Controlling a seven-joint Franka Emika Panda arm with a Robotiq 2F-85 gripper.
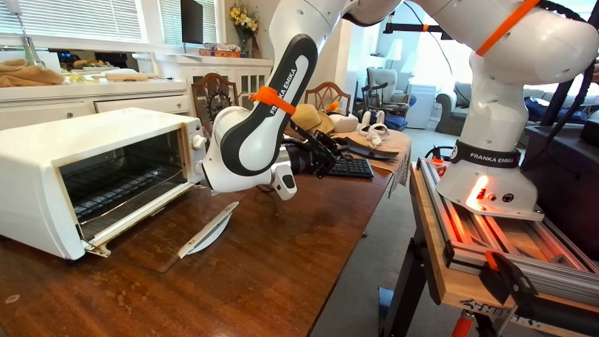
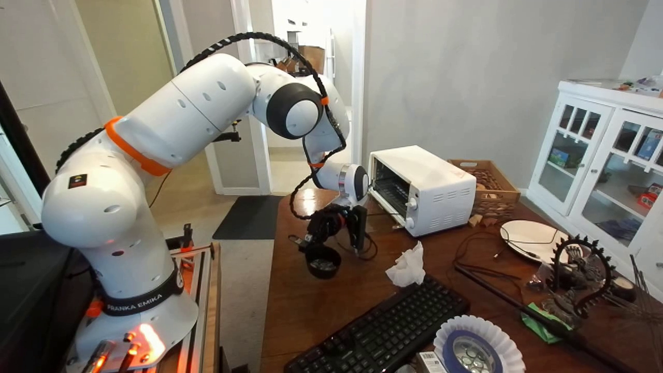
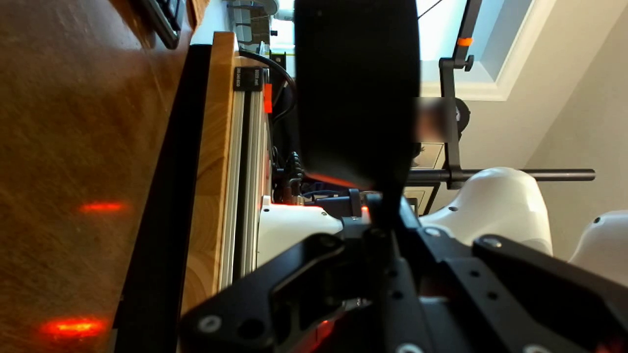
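In an exterior view, right of a round black bowl (image 2: 323,274) lie crumpled white tissue (image 2: 406,267) and, nearer, a keyboard (image 2: 380,331); a boxy white toaster oven (image 2: 427,181) stands beyond. The gripper (image 3: 385,215), jaws narrow, pinches the bowl's edge over the glossy wooden table (image 2: 295,311).

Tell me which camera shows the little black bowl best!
An exterior view shows the black bowl best: you can look into its round opening. The wrist view shows only its dark outside, close up. In an exterior view with the oven near, I can't pick the bowl out.

Bowl (image 2: 323,274) left of tissue (image 2: 407,266) in an exterior view; toaster oven (image 2: 422,190) behind
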